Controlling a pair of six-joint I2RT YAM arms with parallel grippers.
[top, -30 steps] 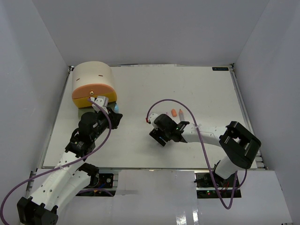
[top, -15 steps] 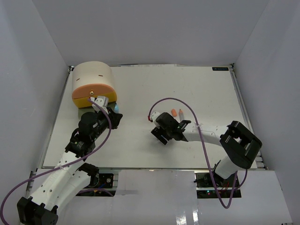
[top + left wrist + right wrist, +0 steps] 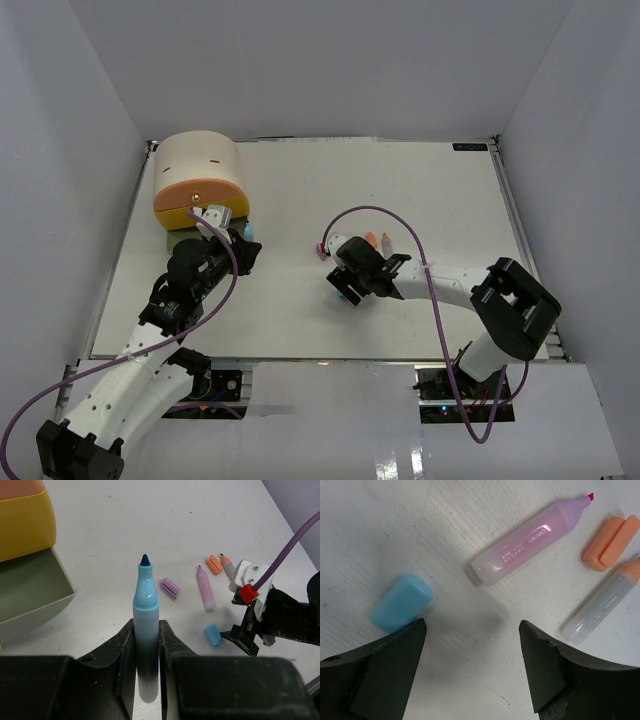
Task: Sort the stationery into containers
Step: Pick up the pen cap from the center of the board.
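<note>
Ahead of right fingers (image 3: 390,665): cap (image 3: 401,603) at left tip, highlighter (image 3: 527,542) centred, second cap (image 3: 611,542) and second highlighter (image 3: 602,607) further right (all on tabletop (image 3: 380,520)).

Three uncapped markers, three loose caps and one beige half-round cabinet (image 3: 195,165).
Markers: one light-blue plastic marker (image 3: 145,630), one pale pink highlighter (image 3: 205,588), one clear orange-tipped marker (image 3: 227,567). Caps: one purple cap (image 3: 171,586), one orange cap (image 3: 214,564), one blue cap (image 3: 213,635). Cabinet drawers, three: peach-orange drawer (image 3: 17,486), yellow drawer (image 3: 25,527), grey-green drawer (image 3: 30,590).
</note>
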